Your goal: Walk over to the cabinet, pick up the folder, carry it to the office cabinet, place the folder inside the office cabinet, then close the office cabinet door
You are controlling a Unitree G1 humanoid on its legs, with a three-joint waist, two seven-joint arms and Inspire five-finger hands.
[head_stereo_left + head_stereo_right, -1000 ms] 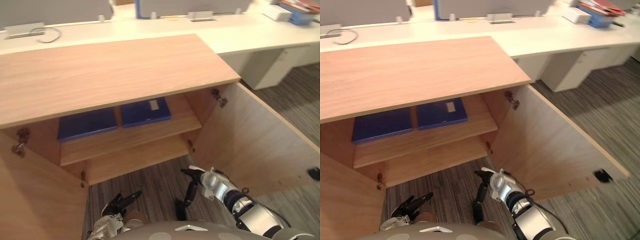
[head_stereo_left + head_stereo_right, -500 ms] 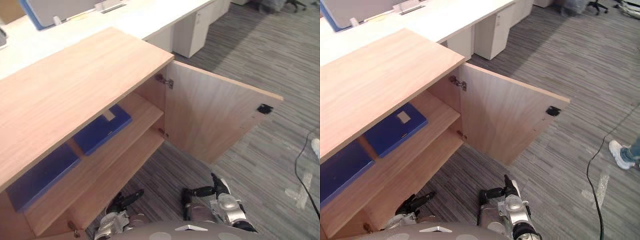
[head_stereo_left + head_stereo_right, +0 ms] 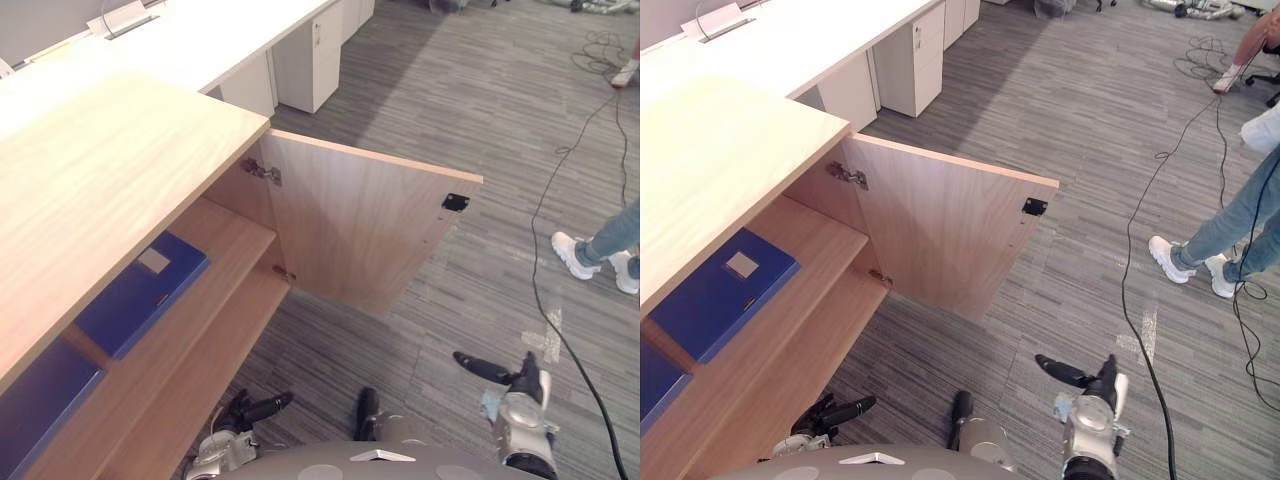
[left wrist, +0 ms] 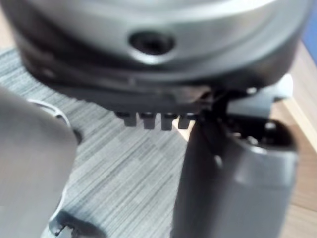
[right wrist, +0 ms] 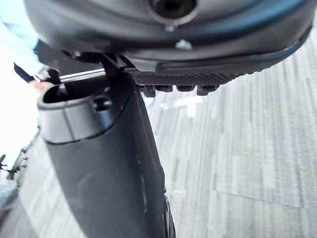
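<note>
Looking down through the left eye view at the office cabinet point(image 3: 100, 170), its right door point(image 3: 360, 225) swung wide over the grey carpet point(image 3: 450, 100). Finds the blue folder point(image 3: 140, 292) lying flat on the upper shelf point(image 3: 232, 236) inside the cabinet, with a second blue folder point(image 3: 40, 400) just beside it, farther from the door. Places the left hand point(image 3: 245, 410) low before the cabinet's open front, fingers straight and apart, empty. Places the right hand point(image 3: 500, 372) well clear of the door's free edge, fingers stretched out too, gripping nothing. Catches a person's legs point(image 3: 612, 235) and white shoes point(image 3: 572, 255) beyond the door, and a white counter point(image 3: 200, 40) behind the cabinet.

Repeats the same layout in the right eye view, folder on the shelf, both hands bare.

Shows in the left wrist view a dark thumb point(image 4: 233, 183) over carpet, pale wood past it, nothing held.

Shows in the right wrist view carpet and part of a person past that hand's thumb, nothing clasped.
</note>
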